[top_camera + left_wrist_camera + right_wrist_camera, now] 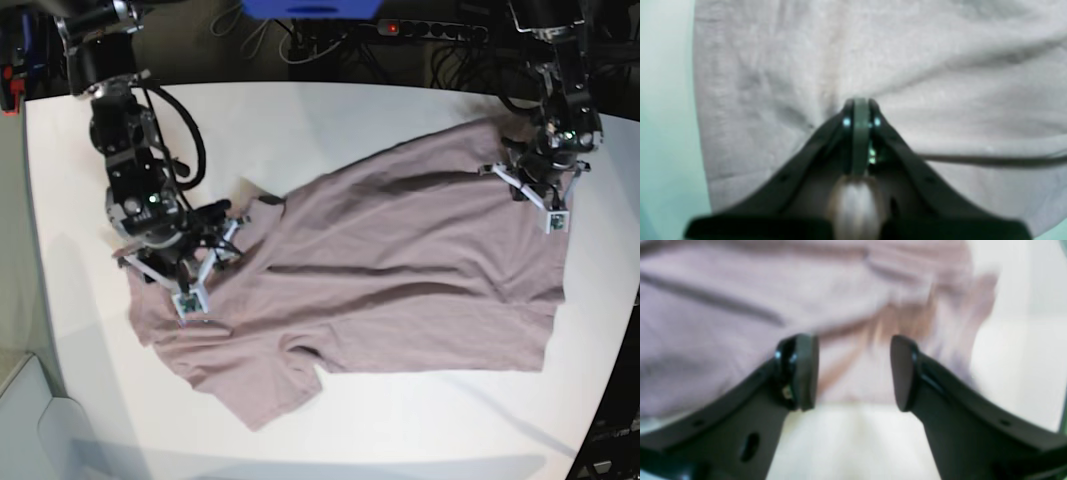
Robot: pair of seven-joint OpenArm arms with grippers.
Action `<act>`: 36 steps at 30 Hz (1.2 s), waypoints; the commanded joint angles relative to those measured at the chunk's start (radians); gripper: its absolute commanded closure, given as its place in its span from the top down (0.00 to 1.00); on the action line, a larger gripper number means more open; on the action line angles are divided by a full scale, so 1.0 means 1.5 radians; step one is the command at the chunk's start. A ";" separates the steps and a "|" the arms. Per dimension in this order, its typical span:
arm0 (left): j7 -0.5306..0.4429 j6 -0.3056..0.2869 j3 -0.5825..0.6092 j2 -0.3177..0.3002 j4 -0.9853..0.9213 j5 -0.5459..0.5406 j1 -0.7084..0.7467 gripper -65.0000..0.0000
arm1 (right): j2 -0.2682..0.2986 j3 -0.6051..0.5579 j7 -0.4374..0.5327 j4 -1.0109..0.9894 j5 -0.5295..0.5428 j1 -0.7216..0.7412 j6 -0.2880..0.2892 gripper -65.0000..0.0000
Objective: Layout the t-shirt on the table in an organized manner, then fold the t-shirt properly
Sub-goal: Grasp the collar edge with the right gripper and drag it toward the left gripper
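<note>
The t-shirt lies spread on the white surface, covering most of its middle. It runs from about 8 o'clock, where the neck and one short sleeve are, up toward 2 o'clock, where the hem end reaches. The cloth is mostly flat, with some long soft wrinkles across the body.

At the 9 o'clock side of the base view is the right gripper. It is well above the shirt near the neck and shoulder part. In the right wrist view its fingers are spread wide apart, and nothing is between them; only pink cloth and a strip of the white surface are seen in the gap. The cloth there looks blurred, so its folds are not clear.

At the 2 o'clock side is the left gripper, which is at the upper hem corner of the shirt. In the left wrist view its fingers are pressed fully together at the tips, directly against the fabric, and wrinkles run out from that place. I cannot tell if a pinch of cloth is really caught between them.
</note>
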 commanded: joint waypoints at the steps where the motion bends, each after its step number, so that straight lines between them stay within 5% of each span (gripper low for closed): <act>1: 0.016 0.001 -0.001 -0.005 0.002 0.008 -0.001 0.00 | 0.004 0.003 0.015 0.007 -0.002 0.005 0.000 0.55; 36: 0.016 0.001 -0.001 -0.005 0.002 0.008 -0.003 0.00 | -0.088 -0.023 0.016 -0.058 0.002 -0.033 0.001 0.49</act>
